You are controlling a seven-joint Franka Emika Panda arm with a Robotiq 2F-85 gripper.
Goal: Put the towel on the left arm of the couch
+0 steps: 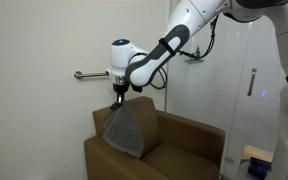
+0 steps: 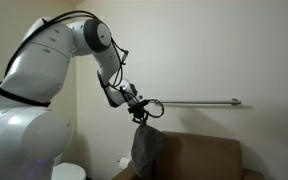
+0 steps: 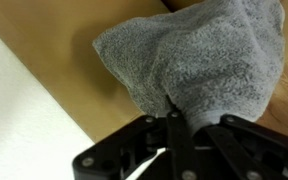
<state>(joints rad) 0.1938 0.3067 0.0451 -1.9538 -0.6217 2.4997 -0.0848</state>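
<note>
- My pincer (image 1: 120, 96), closed tight, holds the towel (image 1: 125, 130) by a bunched edge; it hangs limp below.
- It looks soft, light and floppy; I think that bunched edge grips best.

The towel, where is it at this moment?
In both exterior views the towel hangs from the shut pincer, over one end of the brown couch and lower than the wall rail.

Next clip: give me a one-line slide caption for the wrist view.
Gripper shut on a bunched grey towel, with the brown couch behind it.
</note>
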